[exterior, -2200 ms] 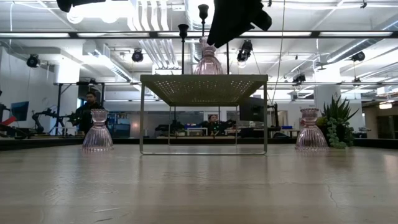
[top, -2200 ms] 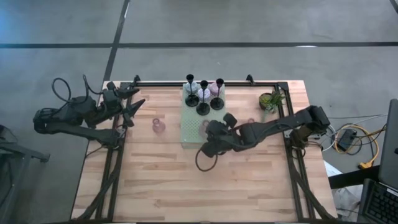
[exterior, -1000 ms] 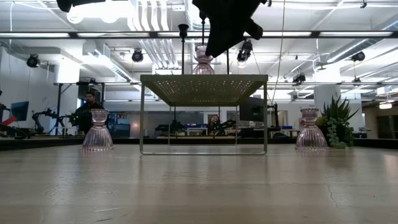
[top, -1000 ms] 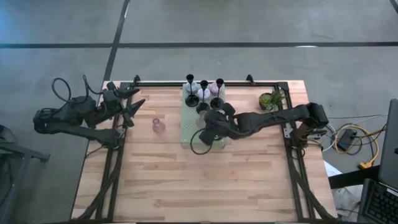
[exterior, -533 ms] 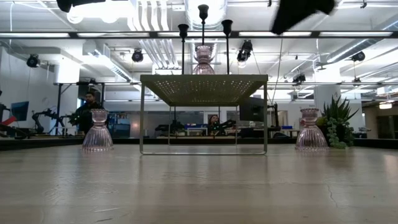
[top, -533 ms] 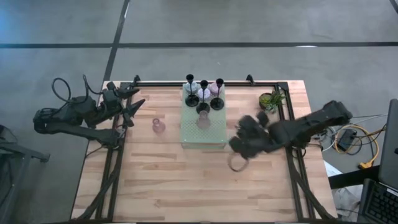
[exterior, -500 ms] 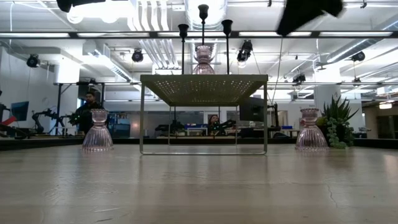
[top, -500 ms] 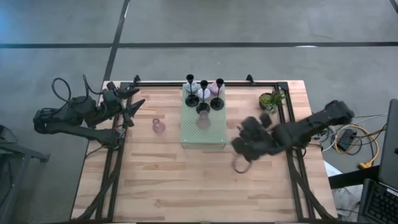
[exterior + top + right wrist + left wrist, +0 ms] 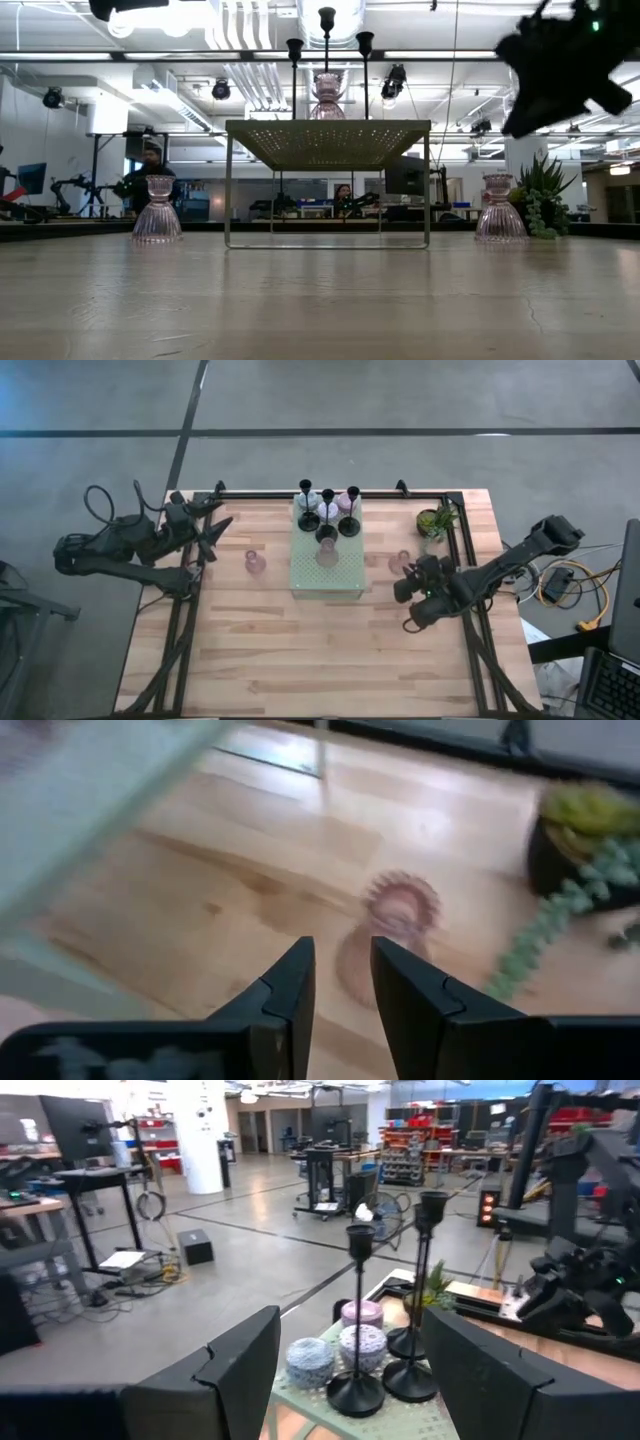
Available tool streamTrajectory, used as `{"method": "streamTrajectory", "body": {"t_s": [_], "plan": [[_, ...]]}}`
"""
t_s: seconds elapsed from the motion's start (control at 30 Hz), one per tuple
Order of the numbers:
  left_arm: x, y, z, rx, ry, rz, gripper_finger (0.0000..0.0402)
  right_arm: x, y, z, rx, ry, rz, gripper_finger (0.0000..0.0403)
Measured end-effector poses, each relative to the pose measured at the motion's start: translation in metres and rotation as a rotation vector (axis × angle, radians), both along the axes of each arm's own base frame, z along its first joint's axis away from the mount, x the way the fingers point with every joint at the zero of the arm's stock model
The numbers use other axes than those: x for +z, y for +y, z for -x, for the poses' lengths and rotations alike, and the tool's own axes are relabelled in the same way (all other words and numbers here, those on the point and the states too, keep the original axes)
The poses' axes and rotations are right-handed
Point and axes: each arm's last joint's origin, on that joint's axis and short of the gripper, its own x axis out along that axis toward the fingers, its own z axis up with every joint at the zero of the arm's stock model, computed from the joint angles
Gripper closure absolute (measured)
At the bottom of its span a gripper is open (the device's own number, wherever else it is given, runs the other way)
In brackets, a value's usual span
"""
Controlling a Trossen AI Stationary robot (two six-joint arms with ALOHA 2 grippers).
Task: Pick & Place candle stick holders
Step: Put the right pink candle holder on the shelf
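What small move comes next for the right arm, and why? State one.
Probably widen the right pincer and descend over the pink glass holder beside the potted plant: the wrist view shows it just ahead on the table, and the narrow finger gap holds nothing.

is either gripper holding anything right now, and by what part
No. The right gripper has a narrow empty gap, short of the pink holder; the left gripper is open and empty at the table's left edge.

No legible text, labels, brand marks, numbers or signs in any view — checked table, holders, arms and the room behind. Screens and shelving in the background show only blurred colour patches; nothing on them can be read.
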Motion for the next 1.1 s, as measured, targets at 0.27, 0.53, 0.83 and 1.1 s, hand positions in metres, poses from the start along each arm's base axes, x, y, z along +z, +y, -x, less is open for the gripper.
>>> {"method": "streamTrajectory", "body": {"t_s": [0.27, 0.53, 0.83, 1.1], "plan": [[-0.001, 0.002, 0.001, 0.066, 0.013, -0.01, 0.0154, -0.037, -0.004, 0.008, -0.027, -0.03, -0.041, 0.0251], [-0.001, 0.003, 0.002, 0.115, 0.014, -0.015, 0.0154, -0.068, -0.013, 0.018, -0.041, 0.0, 0.035, 0.0156], [-0.001, 0.003, 0.003, 0.15, 0.015, -0.018, 0.0154, -0.087, -0.025, 0.017, -0.122, 0.02, 0.069, 0.0129], [-0.001, 0.004, 0.003, 0.171, 0.019, -0.024, 0.0154, -0.094, -0.032, 0.001, -0.106, 0.048, 0.088, 0.0144]]}}
